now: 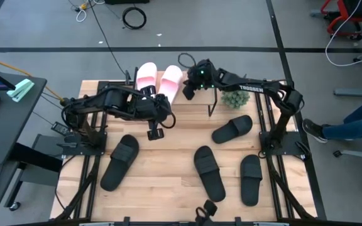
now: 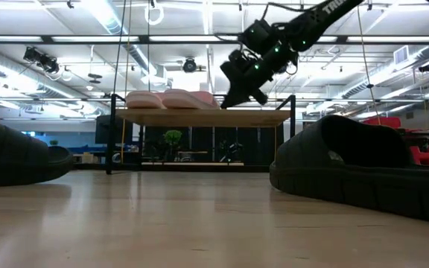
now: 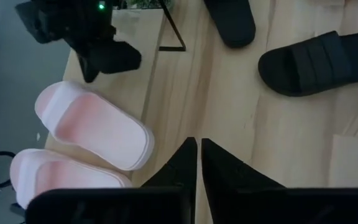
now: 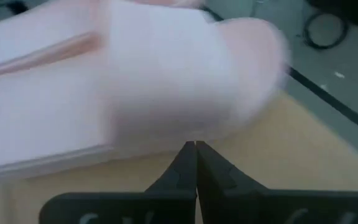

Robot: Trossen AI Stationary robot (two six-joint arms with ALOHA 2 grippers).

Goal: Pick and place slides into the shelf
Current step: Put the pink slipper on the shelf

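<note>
Two pale pink slides (image 1: 158, 78) lie side by side, soles down, on the shelf's (image 1: 193, 103) light top board at the table's far side; the low view shows the pink slides (image 2: 170, 99) on the shelf (image 2: 199, 117). My right gripper (image 1: 187, 92) is shut, tips pointing down beside the right pink slide (image 4: 135, 81). My left gripper (image 3: 197, 146) is shut and hovers over the table just in front of the shelf, near that slide's heel (image 3: 98, 127). Four black slides (image 1: 119, 162) (image 1: 208, 171) (image 1: 251, 179) (image 1: 232, 129) lie on the table. My right gripper has its shut fingertips (image 4: 196, 149) right at the long side edge of the right pink slide (image 4: 166, 140), coming from above and the table's right. I cannot tell whether they touch it. The slide lies flat on the shelf board.
A small green plant (image 1: 234, 98) stands by the shelf's right end. The shelf's thin black legs (image 3: 173, 37) stand on the slatted table. The shelf board to the right of the pink slides is bare. A person's legs (image 1: 351, 125) show beyond the table's right side.
</note>
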